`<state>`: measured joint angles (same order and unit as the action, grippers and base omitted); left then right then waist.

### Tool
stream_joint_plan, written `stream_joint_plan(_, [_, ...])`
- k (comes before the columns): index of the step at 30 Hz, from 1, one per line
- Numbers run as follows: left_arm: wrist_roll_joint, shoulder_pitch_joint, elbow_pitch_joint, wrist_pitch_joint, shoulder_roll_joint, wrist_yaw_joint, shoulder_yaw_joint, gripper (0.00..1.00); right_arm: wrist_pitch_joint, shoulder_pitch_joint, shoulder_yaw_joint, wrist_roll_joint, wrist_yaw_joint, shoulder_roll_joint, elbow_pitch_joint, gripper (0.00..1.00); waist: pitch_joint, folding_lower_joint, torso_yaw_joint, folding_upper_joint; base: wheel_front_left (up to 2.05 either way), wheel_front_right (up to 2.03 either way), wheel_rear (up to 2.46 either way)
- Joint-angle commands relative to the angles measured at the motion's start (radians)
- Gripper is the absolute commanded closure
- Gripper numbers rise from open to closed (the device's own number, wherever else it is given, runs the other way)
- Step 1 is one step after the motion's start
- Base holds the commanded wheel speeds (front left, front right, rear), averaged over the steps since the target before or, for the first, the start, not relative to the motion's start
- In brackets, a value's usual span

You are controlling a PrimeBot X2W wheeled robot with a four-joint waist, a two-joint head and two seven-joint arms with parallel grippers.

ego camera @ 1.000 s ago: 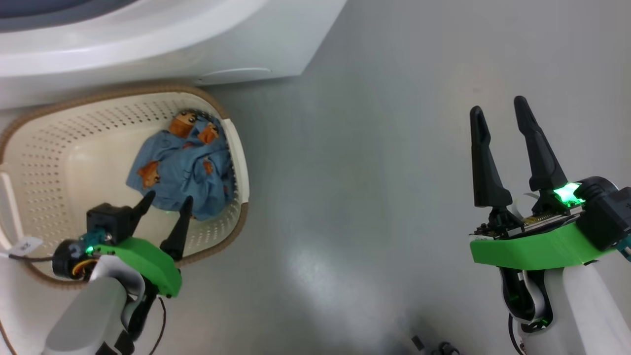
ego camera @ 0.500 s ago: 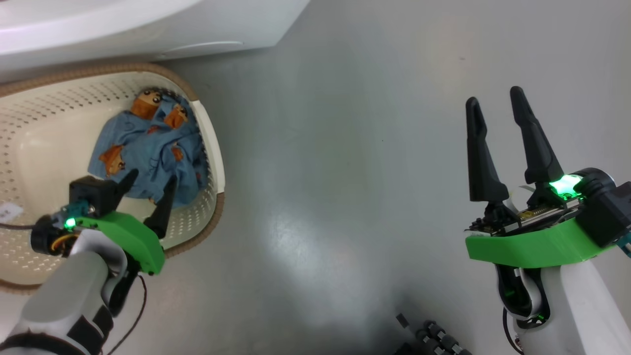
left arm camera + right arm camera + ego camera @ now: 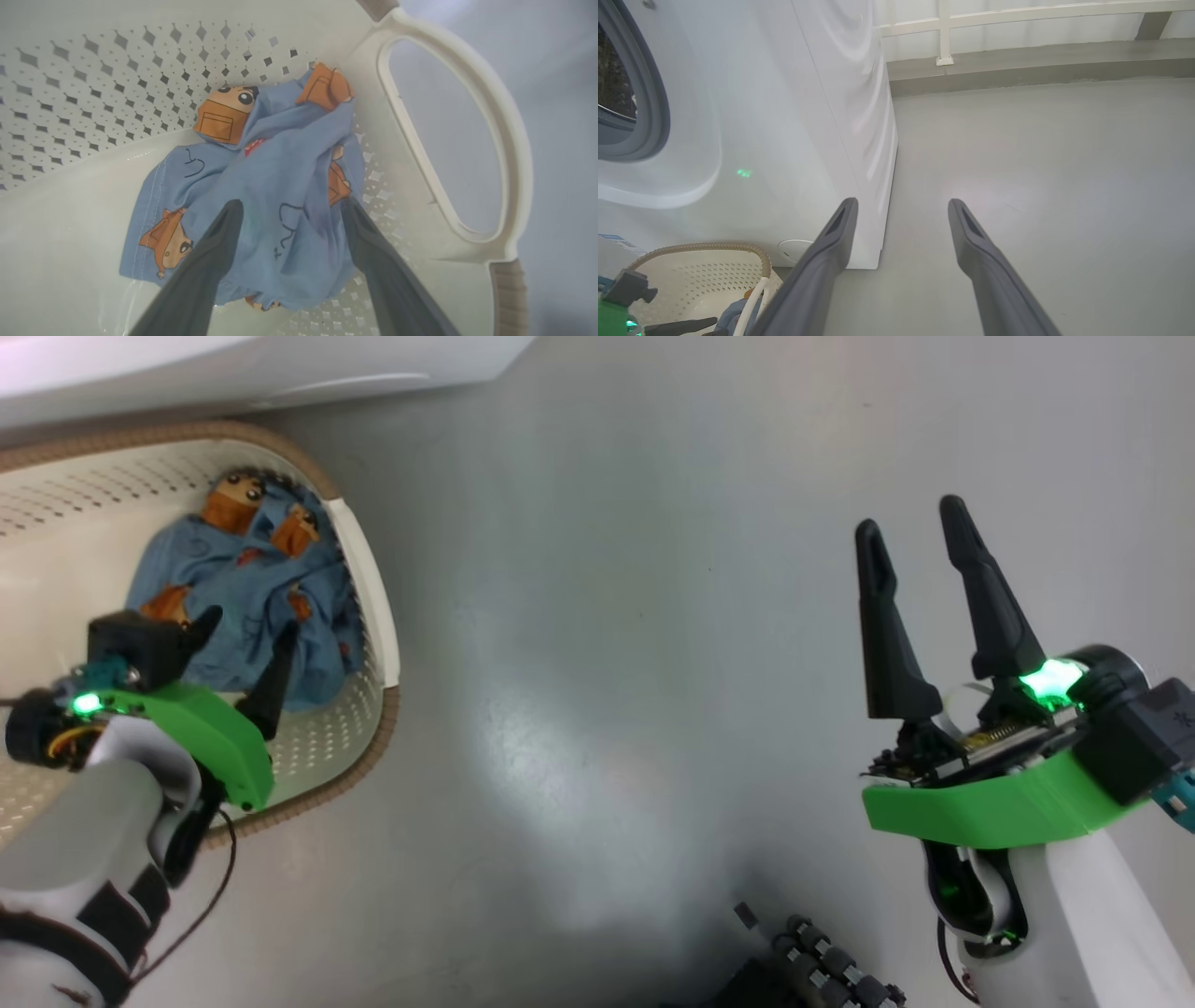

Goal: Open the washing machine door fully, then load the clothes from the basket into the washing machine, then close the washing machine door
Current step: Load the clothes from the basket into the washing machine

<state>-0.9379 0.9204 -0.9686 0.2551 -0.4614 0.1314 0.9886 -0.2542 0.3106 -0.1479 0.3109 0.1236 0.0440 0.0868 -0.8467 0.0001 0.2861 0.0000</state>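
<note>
Right, the left gripper (image 3: 290,205) is over the basket (image 3: 369,616) with its fingers spread wide, still above the clothes (image 3: 280,158). Nothing is clamped, and the tips don't touch cloth yet. The clothes here are a crumpled light blue garment with orange cartoon figures, bunched on the basket bottom against its right wall, just beside the side handle (image 3: 467,116). The basket sits on the grey floor (image 3: 607,616) at scene left, just near of the washing machine (image 3: 784,116). The right gripper (image 3: 910,518) hangs over bare floor well to the right, jaws apart and empty. The gasket ring (image 3: 654,116) and dark drum mouth look uncovered at the far left, so I judge the door step done and loading in hand. On handling, the garment looks light, limp and soft, not fragile, probably cotton and not slick. It will likely sag and trail once lifted, so a loose end could catch on the rim. The best hold looks like the raised fold in the middle of the heap, right in front of the open fingers, taken deep enough to pinch several layers. A bite on one edge layer would likely slip or let the bundle unroll. The basket looks light too and may shift if the cloth drags on it.
</note>
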Motion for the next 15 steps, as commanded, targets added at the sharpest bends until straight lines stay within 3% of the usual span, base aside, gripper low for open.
stream_joint_plan(1, [-0.021,0.015,0.004,0.001,-0.041,-0.001,0.005,0.0,-0.008,0.0,-0.025,0.009,0.007,0.006,0.029,0.0,-0.014,-0.0001,0.009,0.0,0.0,0.0,0.0])
stream_joint_plan(15, [-0.186,0.099,0.097,-0.008,-0.112,-0.001,0.203,0.0,-0.008,0.001,-0.046,0.023,0.007,0.006,0.05,0.0,-0.054,-0.0001,0.043,0.0,0.0,0.0,0.0])
